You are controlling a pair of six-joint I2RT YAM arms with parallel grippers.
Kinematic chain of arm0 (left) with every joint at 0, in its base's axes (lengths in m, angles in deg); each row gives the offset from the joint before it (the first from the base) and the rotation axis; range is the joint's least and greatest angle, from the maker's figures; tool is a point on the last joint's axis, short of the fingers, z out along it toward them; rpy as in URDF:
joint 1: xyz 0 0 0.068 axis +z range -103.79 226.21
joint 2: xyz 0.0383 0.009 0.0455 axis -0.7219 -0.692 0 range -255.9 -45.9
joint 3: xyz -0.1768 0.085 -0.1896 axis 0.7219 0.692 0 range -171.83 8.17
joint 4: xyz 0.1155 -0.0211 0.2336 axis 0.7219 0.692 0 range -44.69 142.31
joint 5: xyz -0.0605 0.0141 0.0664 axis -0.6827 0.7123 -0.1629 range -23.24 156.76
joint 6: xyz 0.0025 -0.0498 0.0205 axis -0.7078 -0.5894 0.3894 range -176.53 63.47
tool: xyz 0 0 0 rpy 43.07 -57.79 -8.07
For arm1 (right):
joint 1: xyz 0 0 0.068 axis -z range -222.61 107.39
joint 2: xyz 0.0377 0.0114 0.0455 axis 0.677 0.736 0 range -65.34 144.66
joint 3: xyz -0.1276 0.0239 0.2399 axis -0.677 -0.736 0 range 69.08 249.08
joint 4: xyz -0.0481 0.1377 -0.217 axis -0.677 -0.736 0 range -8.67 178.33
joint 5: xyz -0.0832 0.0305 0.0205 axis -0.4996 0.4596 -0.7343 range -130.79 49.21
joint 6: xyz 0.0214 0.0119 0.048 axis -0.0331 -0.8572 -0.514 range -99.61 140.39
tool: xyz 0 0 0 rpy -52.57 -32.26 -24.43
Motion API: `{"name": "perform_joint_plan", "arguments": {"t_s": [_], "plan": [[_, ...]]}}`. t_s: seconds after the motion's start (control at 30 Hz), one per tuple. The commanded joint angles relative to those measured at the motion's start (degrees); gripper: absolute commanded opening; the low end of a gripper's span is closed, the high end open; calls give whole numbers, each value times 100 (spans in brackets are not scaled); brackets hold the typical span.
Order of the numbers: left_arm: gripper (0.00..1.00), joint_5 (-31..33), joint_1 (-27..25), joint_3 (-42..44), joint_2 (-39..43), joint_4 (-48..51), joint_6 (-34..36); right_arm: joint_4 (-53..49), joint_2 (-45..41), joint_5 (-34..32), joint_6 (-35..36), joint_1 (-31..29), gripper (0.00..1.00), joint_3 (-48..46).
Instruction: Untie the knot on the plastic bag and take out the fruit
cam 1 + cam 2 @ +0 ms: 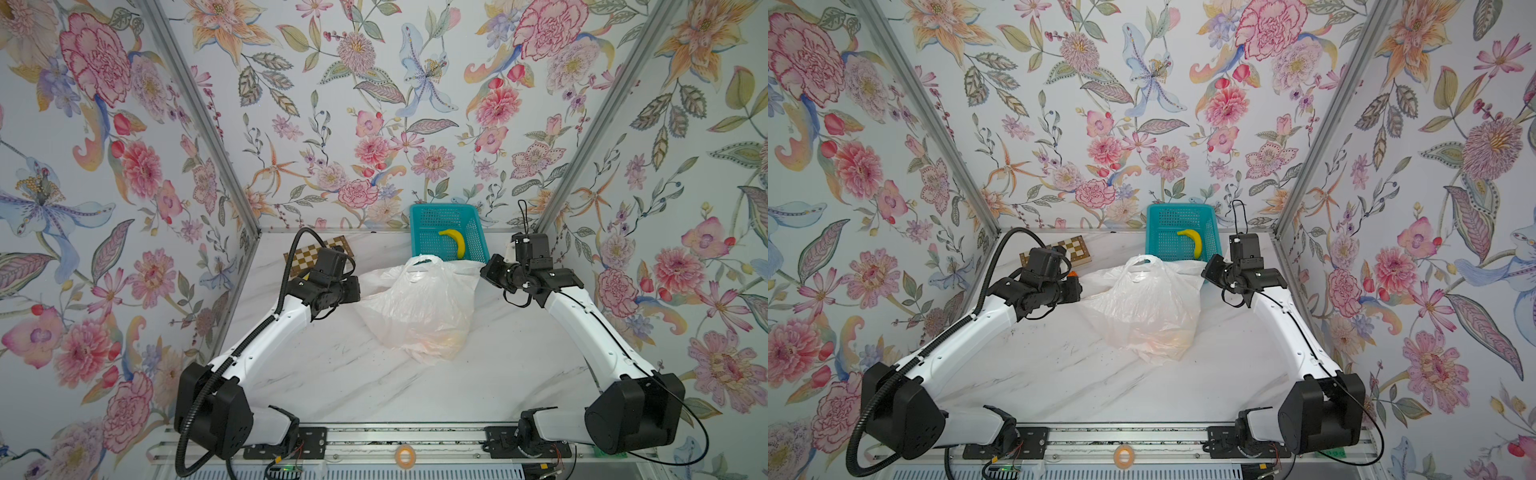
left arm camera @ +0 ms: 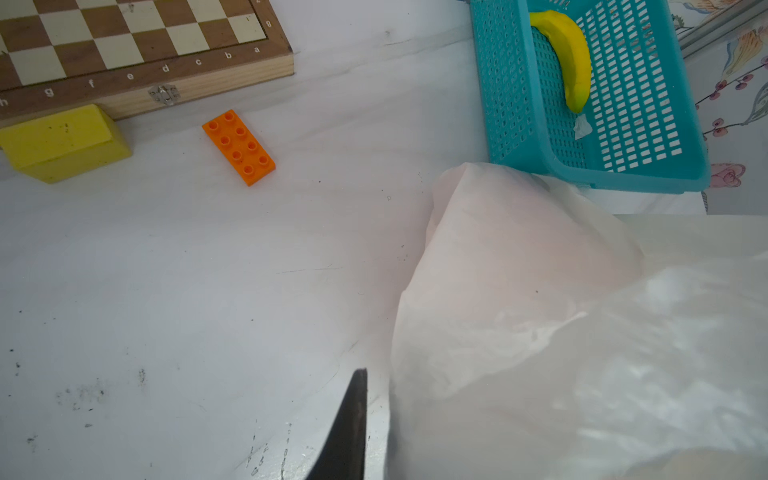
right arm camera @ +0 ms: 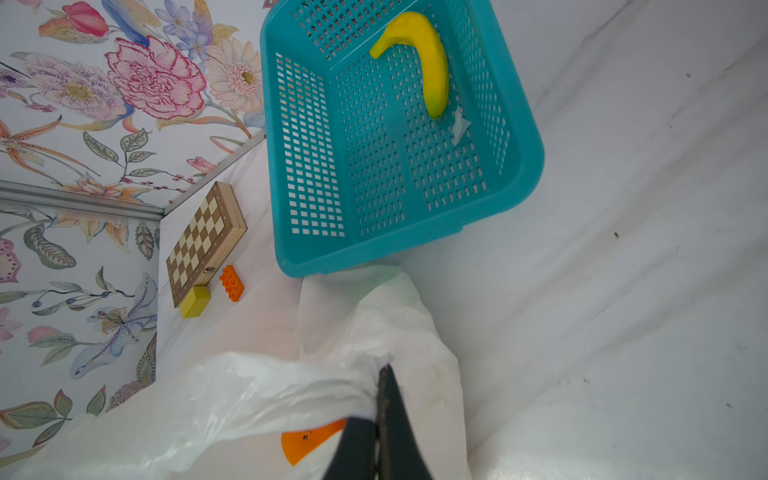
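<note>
On the bench (image 1: 332, 386), both top views show the plastic bag (image 1: 415, 307) slumped before the teal basket (image 1: 420, 232), but only the right wrist view shows the right hand (image 3: 384, 374) clenched on its bunched plastic; whether the left hand (image 2: 360, 390) grips, I cannot tell.

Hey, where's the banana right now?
The banana lies inside the teal basket at the back of the table, right of centre in both top views, just behind the plastic bag.
</note>
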Motion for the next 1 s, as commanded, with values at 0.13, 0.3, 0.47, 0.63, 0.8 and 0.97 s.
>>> {"name": "perform_joint_plan", "arguments": {"t_s": [0.13, 0.3, 0.47, 0.63, 0.8, 0.97], "plan": [[47, -863, 69, -474, 277, -527, 380, 386, -275, 494, -93, -47, 30, -112], [56, -1420, 75, -1353, -49, -320, 676, 378, -561, 629, -82, -128, 49, 29], [69, -2120, 70, -2339, -820, 33, 1093, 395, -502, 1004, -5, -510, 63, 393], [82, -2371, 71, -3302, -1861, 742, 1788, 360, -127, 1593, 207, -1069, 77, 810], [94, -3440, 59, -4206, -2835, 1766, 2553, 107, 332, 1724, 246, -1483, 85, 1195], [99, -3784, 60, -4314, -3236, 2086, 3154, -108, 508, 1662, 256, -1610, 87, 1314]]}}
